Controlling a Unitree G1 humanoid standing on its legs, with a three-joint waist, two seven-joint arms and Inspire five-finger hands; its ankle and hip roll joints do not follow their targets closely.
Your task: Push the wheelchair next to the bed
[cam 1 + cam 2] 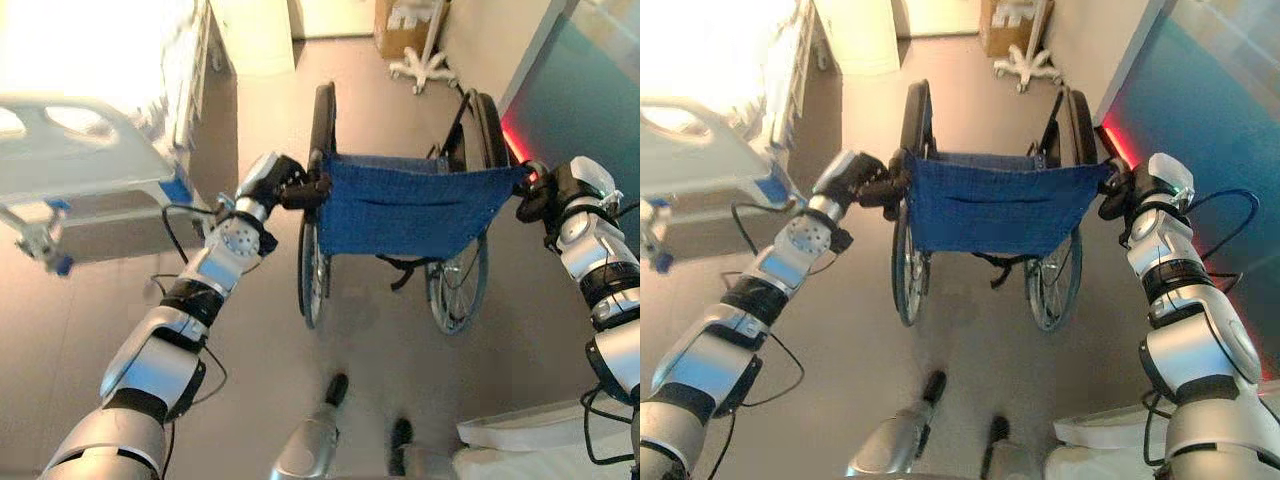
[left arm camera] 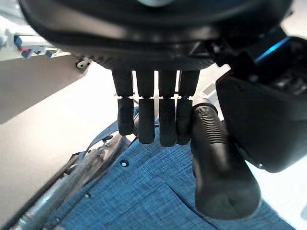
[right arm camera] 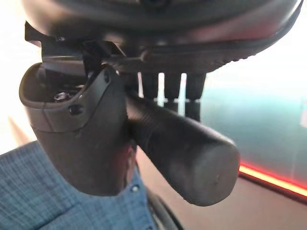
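On my left I see the bed (image 1: 90,160), pale and washed out. My left hand (image 1: 268,181) curls around a black grip (image 2: 218,163). The wheelchair (image 1: 405,210), blue fabric back, stands ahead. My right hand (image 1: 1145,185) seems wrapped around the other grip (image 3: 184,153).

The wheelchair (image 1: 990,210) stands on the floor (image 1: 970,350) with its blue fabric back facing the robot and a big wheel on each side. The left hand (image 1: 862,181) is closed round the left push handle (image 1: 890,185), and the right hand (image 1: 1132,190) grips the right one. The bed (image 1: 710,170) stands off to the left, apart from the wheelchair. A white wheeled stand base (image 1: 1025,65) sits farther ahead.
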